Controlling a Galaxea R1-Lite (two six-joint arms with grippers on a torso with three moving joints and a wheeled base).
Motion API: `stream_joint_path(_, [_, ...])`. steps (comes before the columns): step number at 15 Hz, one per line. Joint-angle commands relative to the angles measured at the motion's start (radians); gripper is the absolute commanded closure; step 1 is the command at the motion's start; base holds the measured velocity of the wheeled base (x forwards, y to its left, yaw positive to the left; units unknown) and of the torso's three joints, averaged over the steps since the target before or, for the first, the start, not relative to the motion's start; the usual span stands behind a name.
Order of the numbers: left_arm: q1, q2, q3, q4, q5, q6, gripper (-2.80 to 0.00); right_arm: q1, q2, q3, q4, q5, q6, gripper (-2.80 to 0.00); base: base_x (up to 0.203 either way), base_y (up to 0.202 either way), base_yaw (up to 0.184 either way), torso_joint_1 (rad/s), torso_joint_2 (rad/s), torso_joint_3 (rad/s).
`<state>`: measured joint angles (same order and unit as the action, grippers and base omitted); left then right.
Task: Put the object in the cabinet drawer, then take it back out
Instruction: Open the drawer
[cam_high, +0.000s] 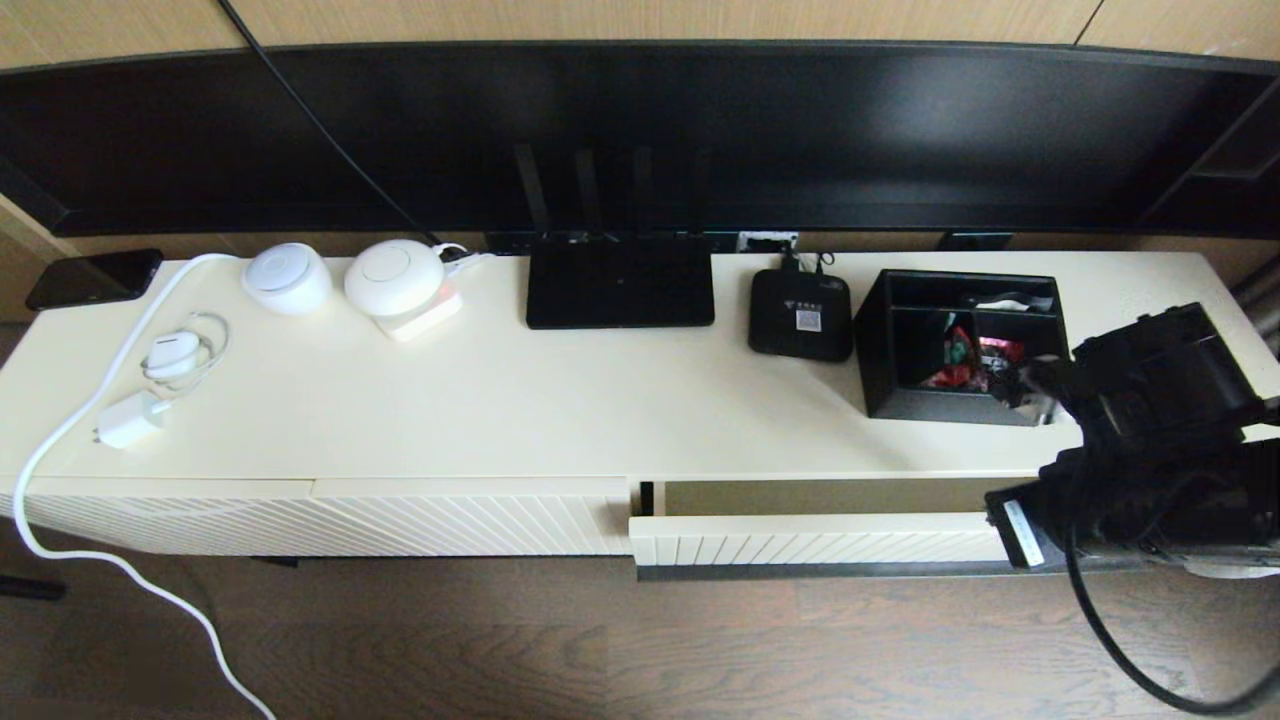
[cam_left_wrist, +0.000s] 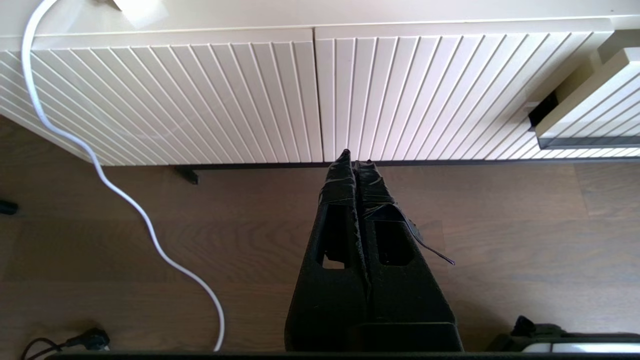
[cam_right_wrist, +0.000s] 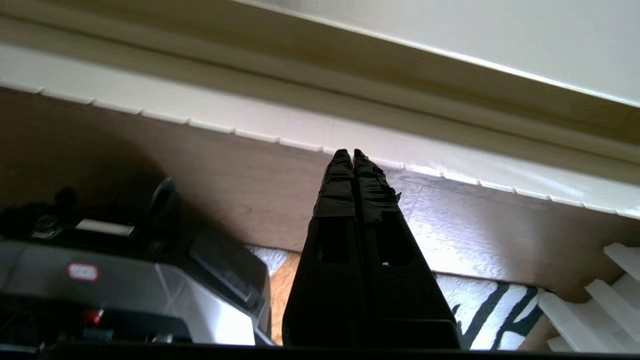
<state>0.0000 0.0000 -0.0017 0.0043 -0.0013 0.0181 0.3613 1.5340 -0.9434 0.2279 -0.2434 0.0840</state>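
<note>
Sitting beside one set-top box (cam_high: 800, 314), one organizer box (cam_high: 962, 345) tops the cabinet (cam_high: 560, 410).

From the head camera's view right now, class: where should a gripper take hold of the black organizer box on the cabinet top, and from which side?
Probably grip the black organizer box by its front wall, coming from above. It stands upright and open-topped, so the thin rim is exposed for one finger inside and one outside.

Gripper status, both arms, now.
Left gripper: closed, empty, low in front of the cabinet.
Right gripper: closed, empty, by the drawer.
</note>
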Motion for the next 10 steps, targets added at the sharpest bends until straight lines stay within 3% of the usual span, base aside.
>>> stream_joint_path(1, [0.0, 0.002, -0.001, 0.0, 0.0, 0.0, 0.0, -0.001, 0.046, 0.009, -0.019, -0.006, 0.001, 0.0, 0.0, 0.0, 0.0, 0.0, 0.0, 0.0])
stream_joint_path(10, [0.0, 0.002, 0.0, 0.0, 0.0, 0.0, 0.0, -0.03, 0.103, 0.012, -0.119, -0.01, 0.008, 0.0, 0.0, 0.0, 0.0, 0.0, 0.0, 0.0])
